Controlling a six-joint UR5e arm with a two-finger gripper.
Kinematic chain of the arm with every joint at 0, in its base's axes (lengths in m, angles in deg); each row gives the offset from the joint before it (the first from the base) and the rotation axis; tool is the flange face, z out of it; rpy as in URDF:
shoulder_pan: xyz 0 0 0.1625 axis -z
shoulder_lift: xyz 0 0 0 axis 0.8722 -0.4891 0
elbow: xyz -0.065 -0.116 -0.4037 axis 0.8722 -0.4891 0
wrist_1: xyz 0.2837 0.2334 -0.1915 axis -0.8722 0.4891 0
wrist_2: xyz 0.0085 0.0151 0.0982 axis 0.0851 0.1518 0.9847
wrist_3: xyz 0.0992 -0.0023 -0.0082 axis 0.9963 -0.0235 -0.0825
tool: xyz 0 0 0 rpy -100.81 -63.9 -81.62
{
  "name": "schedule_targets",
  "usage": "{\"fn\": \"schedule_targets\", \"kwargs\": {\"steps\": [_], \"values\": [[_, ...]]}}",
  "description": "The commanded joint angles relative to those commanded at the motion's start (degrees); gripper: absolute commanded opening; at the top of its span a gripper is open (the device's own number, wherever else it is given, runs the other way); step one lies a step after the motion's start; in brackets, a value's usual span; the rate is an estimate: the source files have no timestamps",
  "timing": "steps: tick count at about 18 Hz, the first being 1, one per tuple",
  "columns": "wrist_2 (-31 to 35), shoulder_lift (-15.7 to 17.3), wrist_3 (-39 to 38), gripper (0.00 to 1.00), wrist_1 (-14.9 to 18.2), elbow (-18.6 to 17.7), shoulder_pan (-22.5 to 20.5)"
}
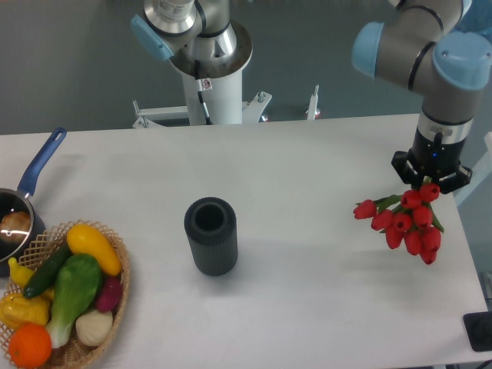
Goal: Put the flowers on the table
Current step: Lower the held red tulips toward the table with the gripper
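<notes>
The flowers [406, 223], a bunch of red tulip buds on green stems, hang at the far right over the white table [307, 177]. My gripper [430, 181] points down right above them and is shut on the stem end. The buds fan out to the left and below the gripper. A faint shadow on the tabletop to their lower left shows the bunch is held a little above the surface. The fingertips are hidden behind the top buds.
A dark ribbed cylinder [211, 235] stands upright mid-table. A wicker basket [115, 296] of colourful vegetables sits at the front left, with a blue-handled pot [19, 219] behind it. The table's right edge is close to the flowers. A dark object [480, 332] lies at the front right corner.
</notes>
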Motion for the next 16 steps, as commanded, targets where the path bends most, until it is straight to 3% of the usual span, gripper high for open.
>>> {"fn": "schedule_targets", "kwargs": {"steps": [5, 13, 14, 16], "values": [[0.70, -1.23, 0.09, 0.00, -0.09, 0.09, 0.79], [4.75, -5.10, -1.49, 0.00, 0.00, -0.70, 6.59], [4.57, -5.36, -2.80, 0.02, -0.09, -0.70, 7.11], [4.31, -5.98, -4.13, 0.24, -0.09, -0.79, 7.73]]}}
